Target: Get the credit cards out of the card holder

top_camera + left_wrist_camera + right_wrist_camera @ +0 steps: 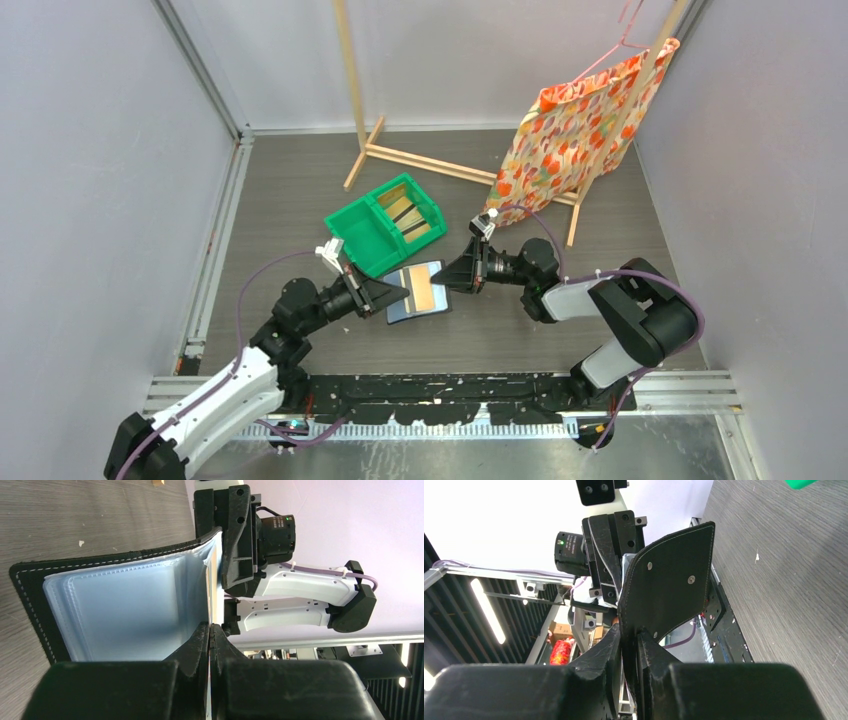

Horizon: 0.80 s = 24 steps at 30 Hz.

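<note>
Now the card holder (400,306) sits open mid-table, with the right gripper (447,277) clamped on its black cover and the left gripper (402,294) pinched tight on the sleeves, with what looks like a tan credit card (425,290) in the holder. Striped cards (405,212) already lie in the green bin (352,236) just behind. By my read, at least this one is left to pull.

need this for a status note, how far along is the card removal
Done: several credit cards lie in the green bin. In hand: left gripper and right gripper both pinch the open card holder. Left to do: at least one orange card sits inside it.
</note>
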### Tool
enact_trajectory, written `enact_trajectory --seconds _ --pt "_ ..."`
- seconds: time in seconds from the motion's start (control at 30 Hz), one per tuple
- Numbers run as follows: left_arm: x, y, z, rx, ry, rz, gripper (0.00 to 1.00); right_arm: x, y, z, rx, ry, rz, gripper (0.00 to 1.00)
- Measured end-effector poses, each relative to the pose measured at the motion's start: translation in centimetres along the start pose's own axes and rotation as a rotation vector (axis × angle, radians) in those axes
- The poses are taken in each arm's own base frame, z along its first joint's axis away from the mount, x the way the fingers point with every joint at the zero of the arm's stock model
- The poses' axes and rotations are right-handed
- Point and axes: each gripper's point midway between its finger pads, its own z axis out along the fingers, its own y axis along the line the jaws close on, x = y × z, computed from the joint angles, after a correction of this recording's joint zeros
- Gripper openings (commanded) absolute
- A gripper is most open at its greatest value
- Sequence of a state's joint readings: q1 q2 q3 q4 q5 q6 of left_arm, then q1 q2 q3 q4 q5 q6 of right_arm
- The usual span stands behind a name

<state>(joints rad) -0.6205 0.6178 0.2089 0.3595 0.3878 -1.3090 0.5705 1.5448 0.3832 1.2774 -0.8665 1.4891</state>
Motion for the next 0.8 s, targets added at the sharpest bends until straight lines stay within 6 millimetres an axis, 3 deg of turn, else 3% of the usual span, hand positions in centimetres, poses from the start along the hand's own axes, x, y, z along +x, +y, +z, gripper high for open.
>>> enact_trajectory --seconds 0.13,0.27,0.47,0.57,0.67,0.8 --pt "0.1 0.2 -0.4 -0.006 -0.004 -0.002 0.01 0.0 0.1 0.0 -0.005 0.002 0.002 0.13" --pt "0.1 0.1 -0.4 -0.003 -0.005 -0.001 0.01 0.0 0.2 0.0 -0.014 0.005 0.002 0.24" --pt "0.2 1.0 -0.1 -0.035 0.007 -0.016 0.01 0.2 0.0 0.0 -0.016 0.020 0.019 0.31" --pt "0.3 1.5 0.2 -0.047 0.018 -0.028 0.01 0.4 0.0 -0.1 -0.017 0.031 0.020 0.29" --pt "0.4 1.5 0.4 -0.047 0.026 -0.038 0.01 0.4 0.0 -0.1 -0.017 0.034 0.021 0.19" --pt "0.4 1.2 0.5 -0.034 0.029 -0.037 0.01 0.4 -0.1 -0.1 -0.015 0.034 0.023 0.18"
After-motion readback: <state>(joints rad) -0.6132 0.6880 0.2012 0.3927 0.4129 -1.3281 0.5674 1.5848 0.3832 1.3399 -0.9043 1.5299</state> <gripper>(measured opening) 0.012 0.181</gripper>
